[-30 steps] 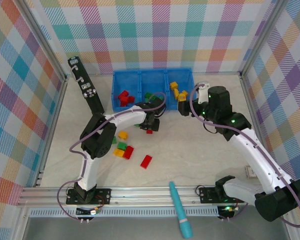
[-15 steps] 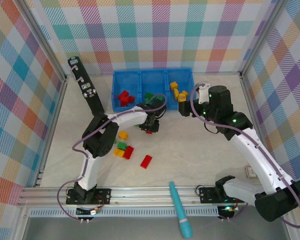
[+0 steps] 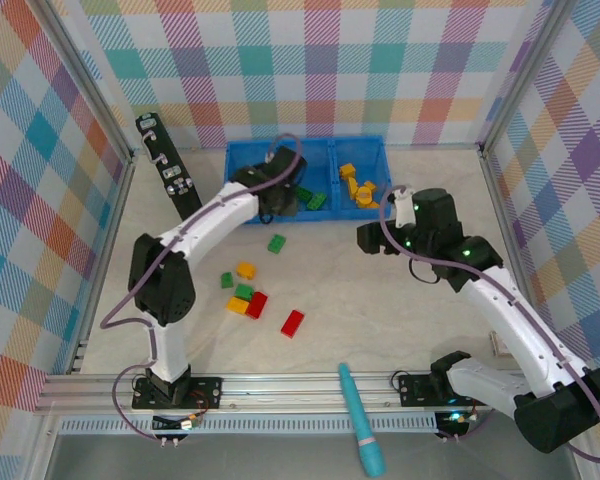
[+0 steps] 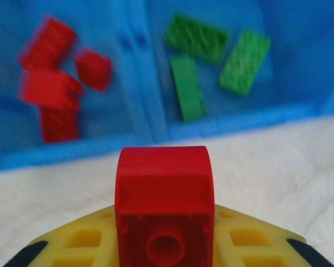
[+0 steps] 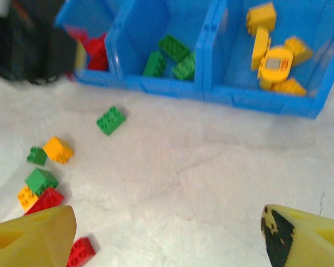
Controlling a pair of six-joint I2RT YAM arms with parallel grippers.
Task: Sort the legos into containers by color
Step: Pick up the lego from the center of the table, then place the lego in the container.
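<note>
Jaws of the left gripper (image 4: 164, 240) clamped a red lego (image 4: 162, 183), its near end cropped, while the right gripper (image 5: 168, 228) gaped wide.

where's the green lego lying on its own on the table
In the top view the green lego lies on the table left of centre, just in front of the blue tray where its red and green compartments meet.

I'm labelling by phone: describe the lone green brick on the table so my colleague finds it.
Find the blue tray at the table's far edge. Just before its red-green divider lies one green brick. It sits alone, apart from the mixed cluster farther from the tray.
</note>
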